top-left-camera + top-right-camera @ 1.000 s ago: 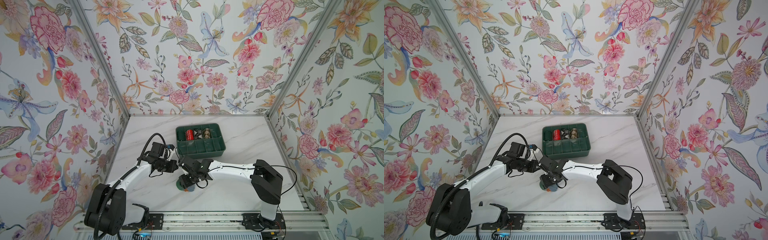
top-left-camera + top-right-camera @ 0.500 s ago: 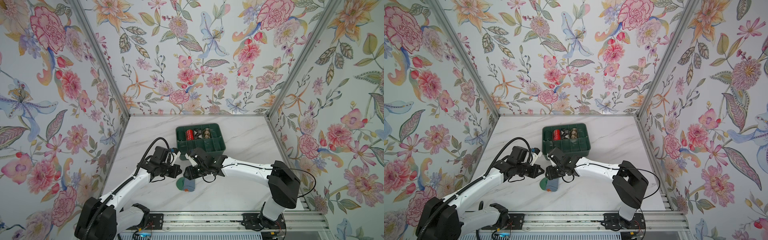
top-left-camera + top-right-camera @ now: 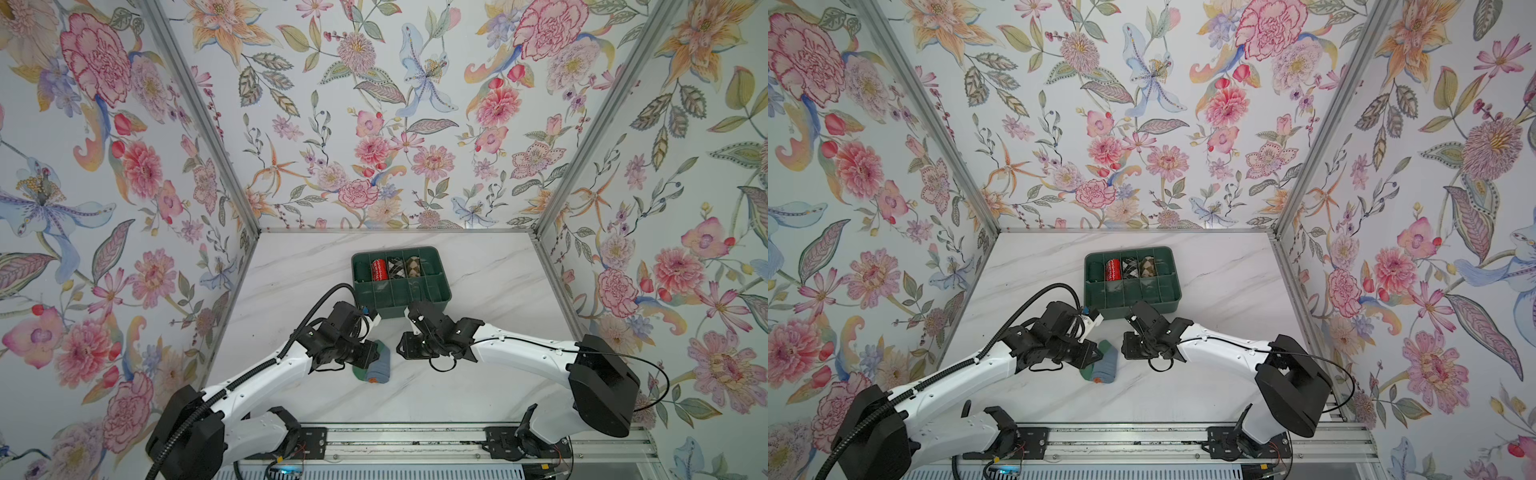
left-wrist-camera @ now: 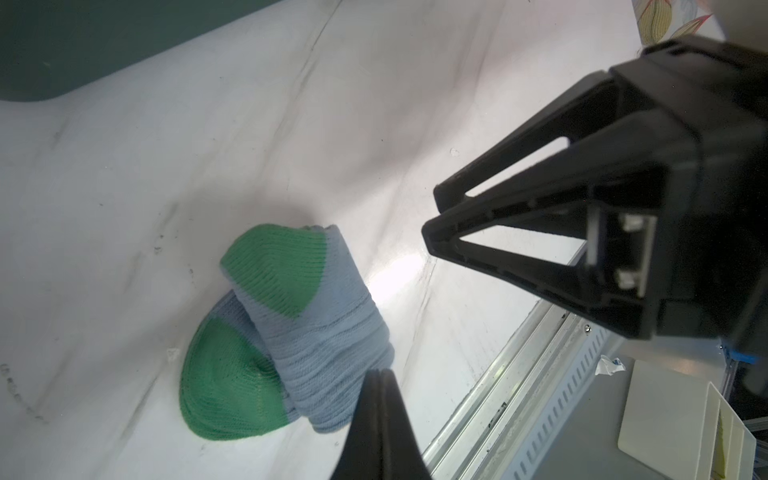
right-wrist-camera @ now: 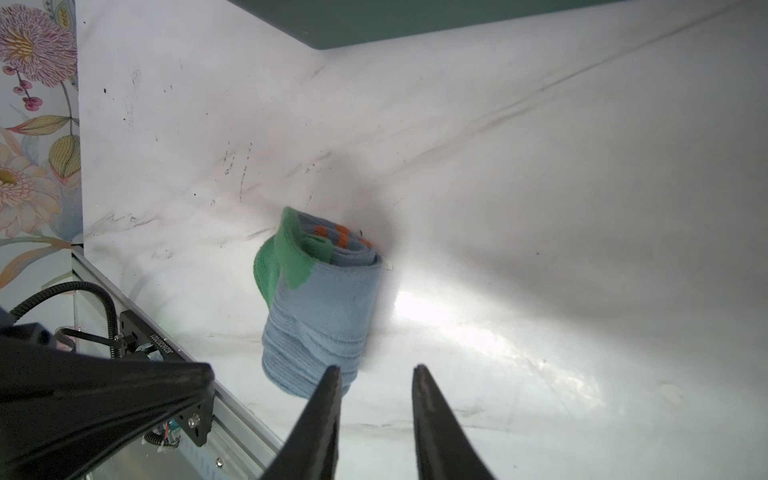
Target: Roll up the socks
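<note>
**Rolled socks on table, grippers either side**

Both top views: we see the socks [image 3: 376, 369] [image 3: 1104, 368] rolled up on the table [image 3: 490, 282], in front of the green tray [image 3: 401, 308], between the left gripper [image 3: 371, 354] and the right gripper [image 3: 401, 351].
Left wrist: left fingers [image 4: 374, 415] pressed together at the roll's edge; we can't tell if they touch it.
Right wrist: right fingers [image 5: 324, 407] narrowly apart, empty, just short of the roll.

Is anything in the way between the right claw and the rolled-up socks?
Nothing visible is. Only the table surface lies between the right gripper and the socks, and its jaws are open and empty.
</note>
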`<state>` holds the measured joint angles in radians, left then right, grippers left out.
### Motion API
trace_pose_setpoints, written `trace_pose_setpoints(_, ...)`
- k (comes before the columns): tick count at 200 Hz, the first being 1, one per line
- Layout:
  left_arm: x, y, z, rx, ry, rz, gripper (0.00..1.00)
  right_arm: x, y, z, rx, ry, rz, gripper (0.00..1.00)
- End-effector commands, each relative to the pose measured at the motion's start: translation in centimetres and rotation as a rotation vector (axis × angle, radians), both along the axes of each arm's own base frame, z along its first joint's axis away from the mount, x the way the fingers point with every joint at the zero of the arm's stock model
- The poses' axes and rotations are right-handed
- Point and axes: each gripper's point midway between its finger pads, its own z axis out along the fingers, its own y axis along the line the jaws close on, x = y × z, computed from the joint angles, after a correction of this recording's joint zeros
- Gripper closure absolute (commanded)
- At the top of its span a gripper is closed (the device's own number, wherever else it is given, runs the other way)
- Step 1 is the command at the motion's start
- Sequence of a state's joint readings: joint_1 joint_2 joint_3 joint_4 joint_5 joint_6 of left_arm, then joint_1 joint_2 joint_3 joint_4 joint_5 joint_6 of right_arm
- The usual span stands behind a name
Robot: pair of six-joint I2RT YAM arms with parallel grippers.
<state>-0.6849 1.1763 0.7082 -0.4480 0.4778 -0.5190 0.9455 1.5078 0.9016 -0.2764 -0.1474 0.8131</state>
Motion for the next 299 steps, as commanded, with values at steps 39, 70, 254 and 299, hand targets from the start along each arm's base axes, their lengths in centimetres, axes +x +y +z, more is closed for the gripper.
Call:
trace_pose_setpoints(39, -0.1, 0.8, -2.9, 0.112, 0.008, 0.022, 1.0, -1.1, 0.9, -1.7, 0.103, 0.099, -0.047, 0.65)
trace_pose_setpoints(70, 0.1, 1.4, -3.8, 0.152, 0.0, 0.038, 1.0, -1.3, 1.4, -1.9, 0.158, 0.114, -0.065, 0.63)
trace_pose_setpoints(254, -0.7, 2.0, -7.1, 0.194, 0.058, 0.035, 1.0, -2.3, 1.8, -3.3, 0.161, 0.135, -0.065, 0.59)
trace_pose_setpoints(299, -1.5, 2.7, -8.7, 0.24, 0.101, 0.027, 1.0, -2.6, 2.1, -4.1, 0.195, 0.16, -0.074, 0.59)
